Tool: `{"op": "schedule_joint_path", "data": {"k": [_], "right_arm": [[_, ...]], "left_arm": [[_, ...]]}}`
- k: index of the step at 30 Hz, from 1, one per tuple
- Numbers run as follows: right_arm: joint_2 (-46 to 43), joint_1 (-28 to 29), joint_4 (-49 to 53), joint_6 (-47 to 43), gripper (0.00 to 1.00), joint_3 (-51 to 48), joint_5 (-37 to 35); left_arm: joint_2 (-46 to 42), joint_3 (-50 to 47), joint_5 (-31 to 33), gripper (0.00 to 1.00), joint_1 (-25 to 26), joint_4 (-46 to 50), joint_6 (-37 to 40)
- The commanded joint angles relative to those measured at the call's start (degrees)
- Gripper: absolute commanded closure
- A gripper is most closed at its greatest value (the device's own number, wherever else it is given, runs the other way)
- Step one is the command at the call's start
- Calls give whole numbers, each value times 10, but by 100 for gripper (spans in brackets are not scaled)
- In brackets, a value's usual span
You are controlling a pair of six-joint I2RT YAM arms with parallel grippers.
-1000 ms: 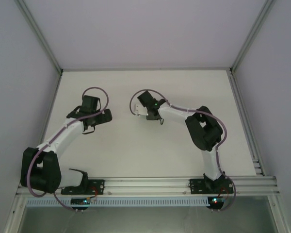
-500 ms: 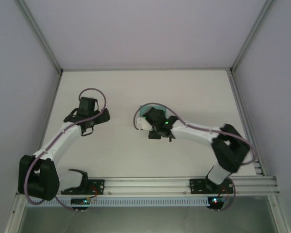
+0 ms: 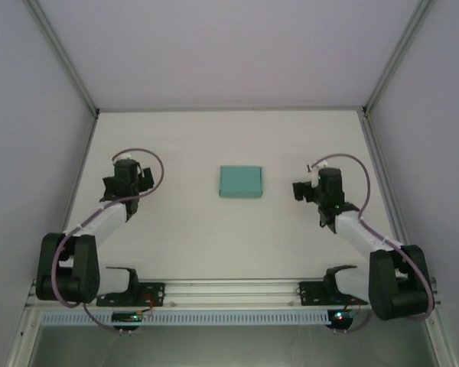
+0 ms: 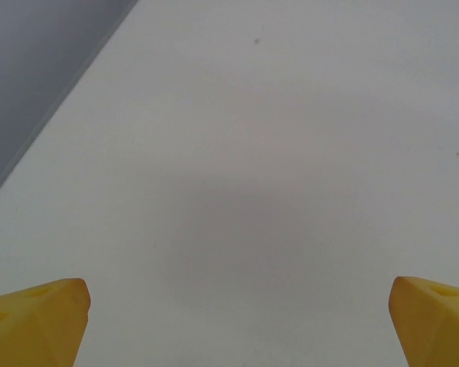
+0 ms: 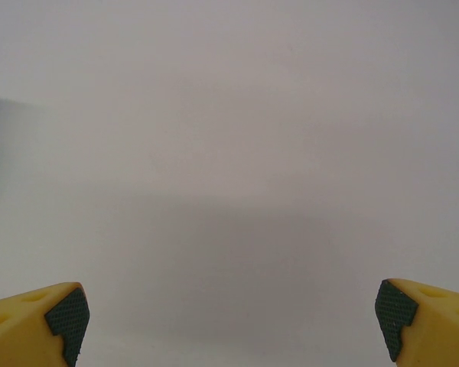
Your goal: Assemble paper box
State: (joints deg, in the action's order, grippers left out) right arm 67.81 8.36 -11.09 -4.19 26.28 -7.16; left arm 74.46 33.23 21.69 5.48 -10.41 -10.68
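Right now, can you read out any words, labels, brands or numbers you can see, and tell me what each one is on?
None can be read.
The teal box has a plain top, the table carries no print, and nothing is legible on the left arm or the right arm.

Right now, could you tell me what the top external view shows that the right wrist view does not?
Top external view: the teal paper box lying flat mid-table as a closed rectangle, between the two arms and touching neither, and the left gripper. Right wrist view: a close look at the yellow fingers of the right gripper, with dark textured pads, spread wide over bare surface. Shared: the white table and the right gripper, open and empty.
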Motion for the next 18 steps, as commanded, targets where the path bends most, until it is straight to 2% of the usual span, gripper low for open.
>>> {"op": "schedule_joint_path", "data": {"k": [1,5,7,9,11,12,14,16,18], "right_arm": [[13,-31,-175,51,1,-45,40],[103,-52,-269,42,1,-44,56],[127,-55,-245,31,1,-14,55],[154,-60,-252,23,1,-3,81],[179,-74,-295,32,1,-12,92],[187,-91,-316,33,1,-24,103],[222,-111,-471,84,1,-78,112],[199,-123,-441,75,1,-85,101],[212,-123,-461,91,1,-81,94]], "left_arm": [[26,-44,1,1,-16,-192,62],[73,-90,-63,0,-28,-316,89],[87,-100,-69,0,-35,-354,91],[120,-121,-110,0,-57,-419,78],[142,-148,-141,1,-67,-486,77],[142,-154,-132,0,-69,-498,72],[132,-148,-130,1,-70,-468,68],[138,-142,-127,0,-66,-470,74],[136,-140,-126,1,-66,-460,73]]}}
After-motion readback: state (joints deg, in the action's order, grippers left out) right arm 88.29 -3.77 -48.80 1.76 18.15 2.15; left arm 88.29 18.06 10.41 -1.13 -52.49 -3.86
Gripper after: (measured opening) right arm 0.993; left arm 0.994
